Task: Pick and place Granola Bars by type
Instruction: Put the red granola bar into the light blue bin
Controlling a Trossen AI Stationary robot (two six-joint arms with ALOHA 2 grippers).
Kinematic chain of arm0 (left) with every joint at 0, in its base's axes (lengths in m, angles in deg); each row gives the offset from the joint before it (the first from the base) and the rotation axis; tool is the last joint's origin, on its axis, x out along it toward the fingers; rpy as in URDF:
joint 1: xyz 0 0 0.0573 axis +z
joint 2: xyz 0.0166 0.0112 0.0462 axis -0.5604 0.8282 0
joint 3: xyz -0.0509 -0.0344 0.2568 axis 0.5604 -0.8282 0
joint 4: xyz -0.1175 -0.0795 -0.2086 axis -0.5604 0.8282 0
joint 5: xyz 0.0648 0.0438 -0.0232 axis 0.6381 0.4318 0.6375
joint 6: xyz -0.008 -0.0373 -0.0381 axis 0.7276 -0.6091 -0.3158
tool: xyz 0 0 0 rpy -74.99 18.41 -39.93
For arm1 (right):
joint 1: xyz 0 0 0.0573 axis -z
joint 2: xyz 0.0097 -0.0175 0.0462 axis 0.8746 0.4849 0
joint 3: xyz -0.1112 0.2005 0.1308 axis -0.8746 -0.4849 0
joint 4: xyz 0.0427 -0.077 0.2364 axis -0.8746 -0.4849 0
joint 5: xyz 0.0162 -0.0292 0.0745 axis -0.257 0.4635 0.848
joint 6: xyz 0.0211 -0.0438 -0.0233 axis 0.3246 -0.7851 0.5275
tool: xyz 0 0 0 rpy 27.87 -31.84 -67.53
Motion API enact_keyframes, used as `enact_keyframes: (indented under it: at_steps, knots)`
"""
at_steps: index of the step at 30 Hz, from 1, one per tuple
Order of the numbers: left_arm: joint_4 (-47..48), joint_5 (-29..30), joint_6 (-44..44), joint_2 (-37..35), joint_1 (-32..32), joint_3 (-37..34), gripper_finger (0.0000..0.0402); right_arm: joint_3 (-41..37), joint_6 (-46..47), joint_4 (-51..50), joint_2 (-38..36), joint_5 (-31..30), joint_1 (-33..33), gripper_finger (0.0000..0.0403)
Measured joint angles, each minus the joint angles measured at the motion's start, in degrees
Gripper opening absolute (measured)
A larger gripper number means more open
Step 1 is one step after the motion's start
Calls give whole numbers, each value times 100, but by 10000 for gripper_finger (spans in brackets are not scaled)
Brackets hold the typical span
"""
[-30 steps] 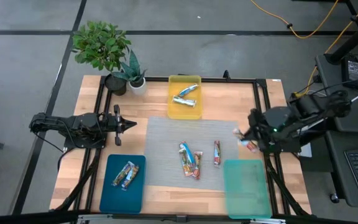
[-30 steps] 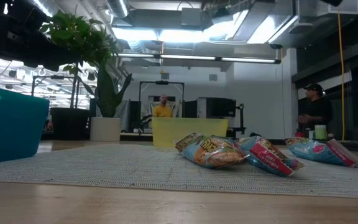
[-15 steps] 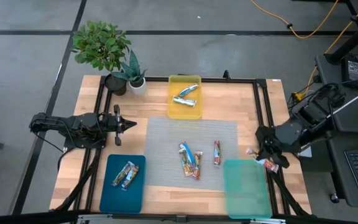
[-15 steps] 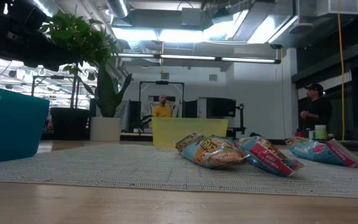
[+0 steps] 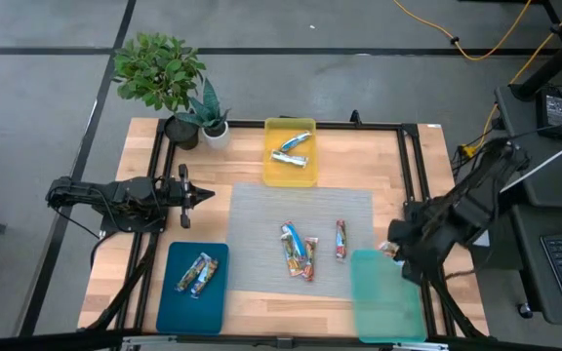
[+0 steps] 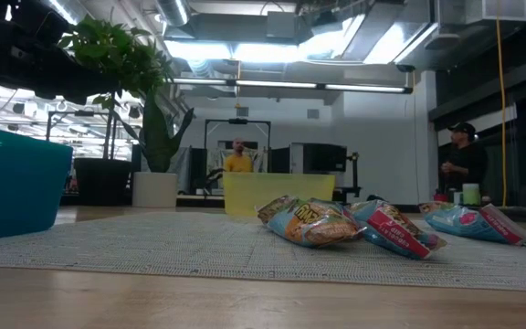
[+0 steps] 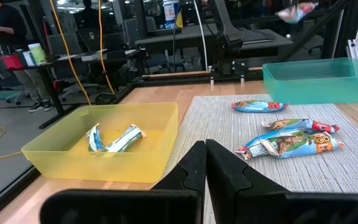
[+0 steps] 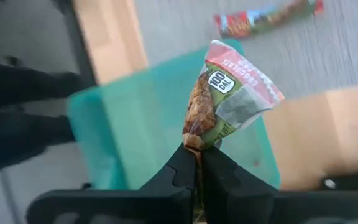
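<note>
1. Wooden tabletop [image 5: 247, 156] inside a black frame carries a grey woven mat [image 5: 261, 234] at its centre, with 2 potted plants [image 5: 169, 83] at 11 o'clock and a dim workshop with people standing well beyond the far edge.
2. At 12 o'clock a yellow tray [image 5: 289, 171] holds 2 blue-and-white bars [image 5: 292, 149]; at 7 o'clock a dark blue tray [image 5: 192, 304] holds 2 brownish bars [image 5: 195, 274]; at 5 o'clock a light green tray [image 5: 388, 297] looks empty as far as I can tell.
3. On the mat lie about 3 bars in a cluster [image 5: 299, 253] just below centre and 1 red-wrapped bar [image 5: 341, 238] beside them, toward 3 o'clock.
4. Right gripper [image 5: 395, 246] hovers at the green tray's far right corner, at about 4 o'clock, its fingers [image 8: 185, 163] pinched together on the tail of a red-and-white granola bar [image 8: 232, 93], which hangs over the tray's interior in the wrist view.
5. Left gripper [image 5: 203, 195] waits at 9 o'clock, fingers pressed together on nothing.
6. My reading: the placing step for the red type is underway. The next move calls for travelling a little farther over the tray's middle, lowering, and then parting the fingers so the bar drops inside the rim.
</note>
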Motion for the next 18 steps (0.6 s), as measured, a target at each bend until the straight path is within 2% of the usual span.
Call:
enact_keyframes:
  at_steps: [6,13,18]
  knots:
    - [0,0,0,0,0,0,8,-206,-86,172,578,-6,-133,26]
    - [0,0,0,0,0,0,3,-1613,5,2248,488,117,-248,27]
    - [0,0,0,0,2,0,8,-2257,351,2639,474,438,-253,27]
